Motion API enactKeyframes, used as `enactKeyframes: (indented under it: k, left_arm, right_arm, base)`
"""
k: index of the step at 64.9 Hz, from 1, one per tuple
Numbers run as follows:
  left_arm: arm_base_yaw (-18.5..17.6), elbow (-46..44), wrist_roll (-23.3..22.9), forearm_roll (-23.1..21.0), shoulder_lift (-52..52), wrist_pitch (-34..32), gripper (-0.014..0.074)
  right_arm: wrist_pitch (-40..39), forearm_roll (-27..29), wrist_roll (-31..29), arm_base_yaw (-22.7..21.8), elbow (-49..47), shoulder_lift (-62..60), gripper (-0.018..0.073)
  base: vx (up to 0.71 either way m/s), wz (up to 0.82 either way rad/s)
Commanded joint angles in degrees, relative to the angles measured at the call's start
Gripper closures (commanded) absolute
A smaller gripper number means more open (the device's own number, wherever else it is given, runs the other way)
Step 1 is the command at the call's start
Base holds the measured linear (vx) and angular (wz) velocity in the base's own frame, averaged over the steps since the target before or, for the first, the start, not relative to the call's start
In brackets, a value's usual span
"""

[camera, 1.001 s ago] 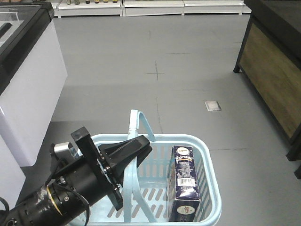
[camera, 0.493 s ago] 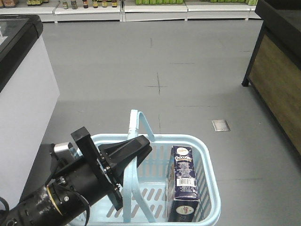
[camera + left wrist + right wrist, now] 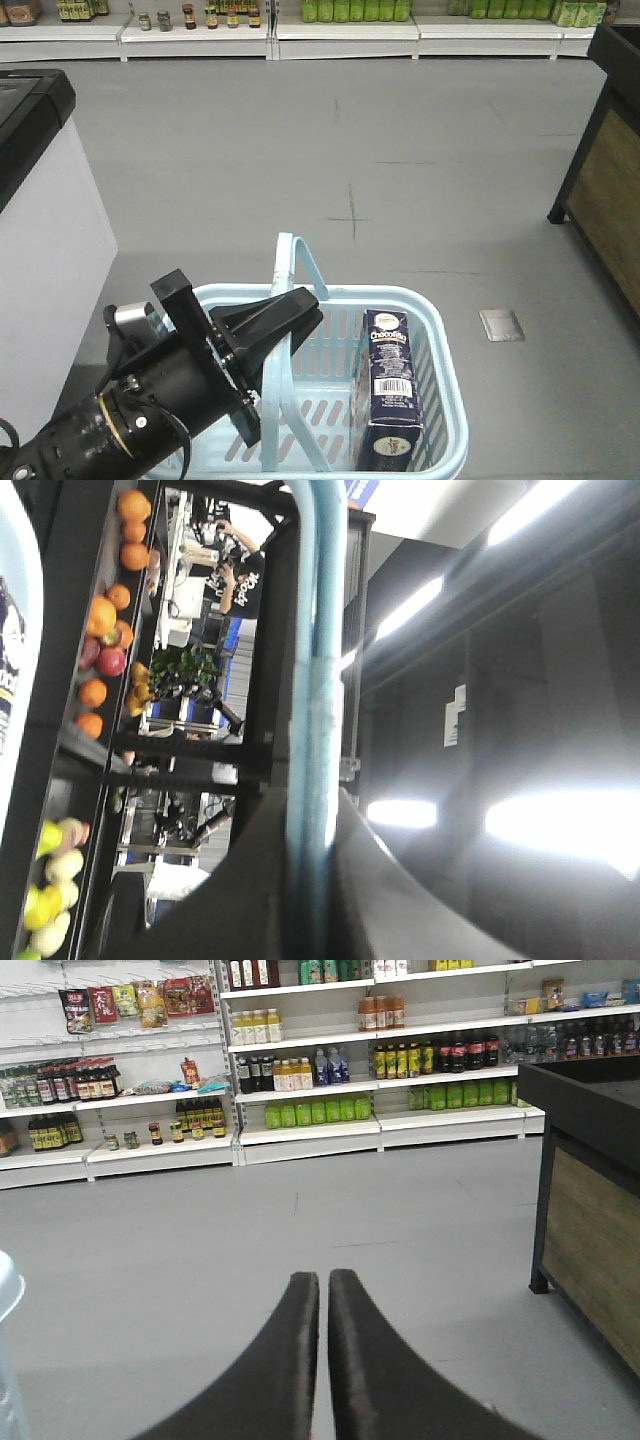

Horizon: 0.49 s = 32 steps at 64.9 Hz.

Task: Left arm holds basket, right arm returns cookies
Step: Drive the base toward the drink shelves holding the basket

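The light-blue basket (image 3: 440, 350) hangs low in the front view. One handle (image 3: 296, 262) stands raised, and my left gripper (image 3: 298, 308) is shut on it. The left wrist view shows that handle (image 3: 316, 660) as a pale-blue bar pinched between the black fingers (image 3: 265, 880) of the left gripper (image 3: 315, 805). The cookies (image 3: 392, 390), a dark navy box with a barcode panel, stand upright in the basket's right half. My right gripper (image 3: 323, 1280) is shut with nothing in it, pointing over bare floor. A sliver of the basket rim (image 3: 5, 1290) shows at its left.
A white chest freezer (image 3: 40, 220) stands at the left and a dark wood-sided stand (image 3: 610, 200) at the right. Shelves of bottles (image 3: 350, 20) line the far wall. A metal floor plate (image 3: 501, 325) lies right of the basket. Grey floor stretches ahead.
The whole view has shifted. The freezer slid left, the wooden stand and floor plate slid right, and the far shelves came further into view. The left arm, basket and cookies kept their places in the frame.
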Motion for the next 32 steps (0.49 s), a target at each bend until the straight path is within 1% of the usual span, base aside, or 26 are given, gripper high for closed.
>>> enactKeyframes:
  k: [1, 32]
  left_arm:
    - [-0.36, -1.61, -0.17, -0.85, -1.99, -16.44, 0.0599]
    - [-0.36, -1.61, -0.17, -0.85, -1.99, -16.44, 0.0599]
  right_arm:
    - [-3.96, -0.32, -0.53, -0.35, 1.02, -0.77, 0.0565]
    - [-3.96, -0.32, -0.53, -0.35, 1.02, -0.74, 0.0565]
  base:
    - [0.54, 0.07]
    - [0.55, 0.06]
